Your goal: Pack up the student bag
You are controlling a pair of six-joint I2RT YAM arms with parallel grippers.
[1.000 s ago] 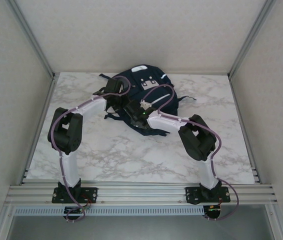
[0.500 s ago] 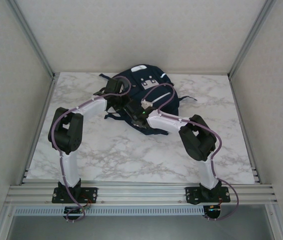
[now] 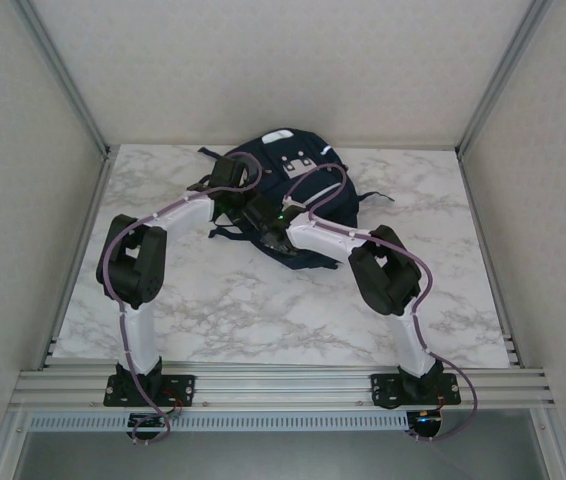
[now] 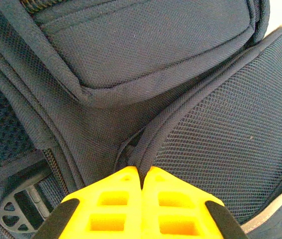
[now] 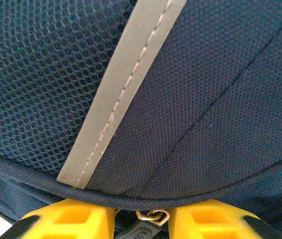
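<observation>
Backpack [image 3: 268,150] at far middle of worktop [image 3: 443,300], both arms on its near side. Left pincer [image 4: 142,172] together, tips at piped seam. Right pincer [image 5: 141,214] apart, zip pull [image 5: 151,217] in gap, below grey strip [image 5: 121,89].

The white marble-patterned table [image 3: 263,310] is overlooked from high above and behind the arm bases, facing down and forward. The large dark navy fabric backpack [image 3: 268,150] is shared by all three views. It is seen far off from above and pressed close from both wrists.
</observation>
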